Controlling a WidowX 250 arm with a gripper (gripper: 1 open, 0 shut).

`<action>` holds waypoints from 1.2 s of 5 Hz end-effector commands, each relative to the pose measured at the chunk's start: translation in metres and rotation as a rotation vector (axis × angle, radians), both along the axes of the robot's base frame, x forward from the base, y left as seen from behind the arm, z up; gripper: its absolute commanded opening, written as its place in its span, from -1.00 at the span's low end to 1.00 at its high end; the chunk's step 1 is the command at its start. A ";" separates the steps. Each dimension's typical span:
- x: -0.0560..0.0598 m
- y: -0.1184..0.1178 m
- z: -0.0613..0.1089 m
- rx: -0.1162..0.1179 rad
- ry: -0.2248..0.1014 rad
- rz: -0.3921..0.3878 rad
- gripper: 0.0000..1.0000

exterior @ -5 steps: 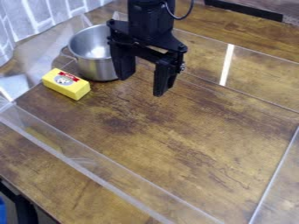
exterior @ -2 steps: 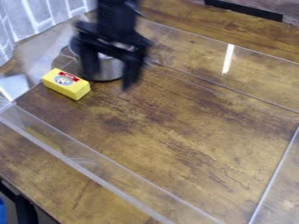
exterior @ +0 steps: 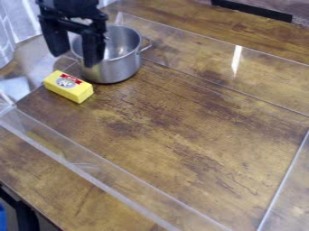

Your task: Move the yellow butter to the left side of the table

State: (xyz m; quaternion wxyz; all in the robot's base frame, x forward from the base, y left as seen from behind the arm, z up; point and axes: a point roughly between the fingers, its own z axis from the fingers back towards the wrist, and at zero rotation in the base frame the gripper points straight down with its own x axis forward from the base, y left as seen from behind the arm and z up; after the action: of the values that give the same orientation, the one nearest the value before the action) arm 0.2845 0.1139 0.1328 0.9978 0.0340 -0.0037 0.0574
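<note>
The yellow butter (exterior: pixel 69 87) is a small bright yellow block with a red-and-white label, lying flat on the dark wood-grain table (exterior: pixel 193 135) near its left edge. My gripper (exterior: pixel 72 51) hangs above and just behind the butter, in front of the steel pot. Its two black fingers (exterior: pixel 90 52) stand apart, open, with nothing between them. A clear gap separates the fingertips from the butter.
A steel pot (exterior: pixel 115 56) stands at the back left, just right of the gripper and behind the butter. Clear plastic edging (exterior: pixel 72 158) runs along the table's front and sides. A brick-patterned curtain hangs at the far left.
The gripper has swept left across the table, from in front of the pot's right side to above the butter. Butter and pot have stayed in place.
</note>
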 end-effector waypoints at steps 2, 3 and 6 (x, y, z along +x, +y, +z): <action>0.026 -0.001 -0.002 0.005 -0.024 -0.258 1.00; 0.021 -0.003 -0.005 0.004 -0.023 -0.425 1.00; 0.013 0.001 -0.019 0.017 -0.017 -0.635 1.00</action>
State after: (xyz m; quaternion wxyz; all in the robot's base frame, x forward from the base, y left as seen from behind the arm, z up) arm 0.2979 0.1078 0.0936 0.9640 0.0180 0.0047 -0.2652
